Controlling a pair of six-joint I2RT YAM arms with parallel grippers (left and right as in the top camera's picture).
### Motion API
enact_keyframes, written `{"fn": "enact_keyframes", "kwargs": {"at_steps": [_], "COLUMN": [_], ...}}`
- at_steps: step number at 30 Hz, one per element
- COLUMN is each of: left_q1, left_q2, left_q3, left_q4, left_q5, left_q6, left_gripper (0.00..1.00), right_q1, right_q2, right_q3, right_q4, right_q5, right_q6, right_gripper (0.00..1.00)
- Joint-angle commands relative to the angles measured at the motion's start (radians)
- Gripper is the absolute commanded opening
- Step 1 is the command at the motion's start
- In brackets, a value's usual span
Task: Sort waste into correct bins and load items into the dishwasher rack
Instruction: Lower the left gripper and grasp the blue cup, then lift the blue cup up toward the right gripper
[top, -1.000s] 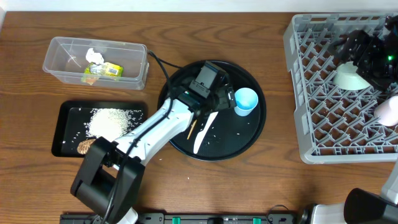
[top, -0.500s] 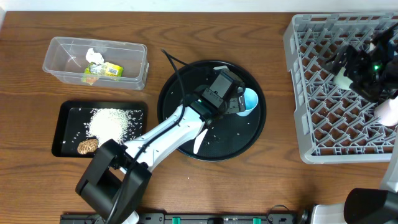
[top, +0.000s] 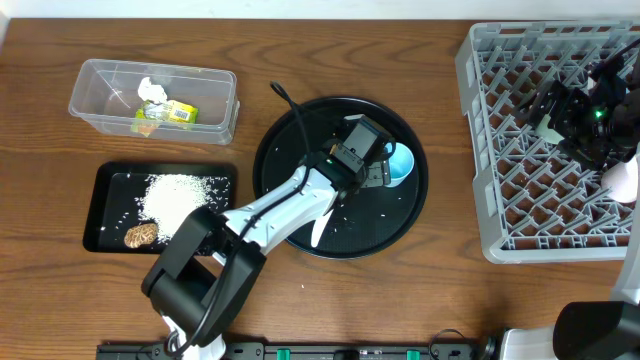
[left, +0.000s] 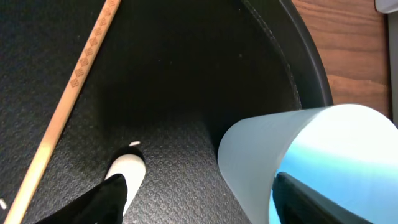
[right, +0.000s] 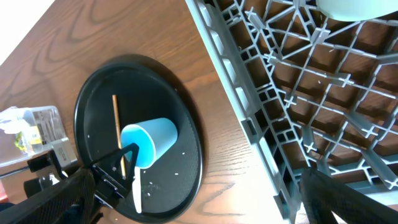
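Observation:
The blue cup (top: 401, 162) stands on the large round black tray (top: 300, 120). My left gripper (top: 380, 168) is open at the cup. In the left wrist view (left: 199, 208) one finger is inside the cup (left: 292, 155) and the other is outside, over the white knife (left: 130, 171). The chopstick (left: 68, 99) lies beside them. My right gripper (top: 575, 112) is open and empty over the grey rack (top: 480, 130). It hides most of the mint-white bowl (right: 354, 6). A pink-white cup (top: 622, 180) sits in the rack.
The clear tub (top: 95, 85) holds the tissue (top: 152, 90) and wrapper (top: 172, 113). The shallow black tray (top: 105, 180) holds rice (top: 180, 195) and the brown lump (top: 142, 234). A few rice grains lie on the round tray.
My left gripper has moved right to the blue cup and now has one finger in it. My right gripper has moved down and left over the mint-white bowl.

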Motion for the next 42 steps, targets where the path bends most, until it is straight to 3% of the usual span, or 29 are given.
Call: {"fn": "enact_keyframes", "kwargs": {"at_steps": [1,8,16,20,27,31,36,42], "left_q1": [-0.002,-0.002,-0.002,-0.002,0.011,0.032,0.093,0.192], "left_q2": [0.011,0.012,0.012,0.005,-0.131,-0.291,-0.509,-0.711], "left_q3": [0.013,0.013,0.013,0.013,0.013,0.013,0.013,0.013], "left_q4": [0.013,0.027,0.026,0.025,-0.014,-0.096,-0.104,-0.115], "left_q5": [-0.027,-0.027,-0.026,-0.014,0.142,0.253,0.406,0.527], "left_q6": [0.008,-0.040,-0.040,-0.039,-0.041,-0.108,-0.125,-0.237], "left_gripper": [0.73,0.33,0.07,0.06,0.06,0.06,0.06,0.06], "right_q1": [0.005,0.005,0.005,0.012,0.056,0.082,0.094,0.094], "right_q2": [0.001,0.001,0.001,0.001,0.000,0.000,0.001,0.001], "right_q3": [-0.003,-0.003,-0.003,-0.003,-0.003,-0.004,-0.007,-0.007], "right_q4": [-0.005,-0.009,-0.029,-0.038,-0.060,-0.069,-0.071,-0.050], "right_q5": [0.002,0.002,0.003,0.002,-0.053,-0.252,-0.436,-0.958], "right_q6": [-0.023,-0.023,-0.023,-0.029,-0.077,-0.192,-0.200,-0.246], "right_gripper": [0.99,0.99,0.99,0.99,0.99,0.99,0.99,0.99]}}
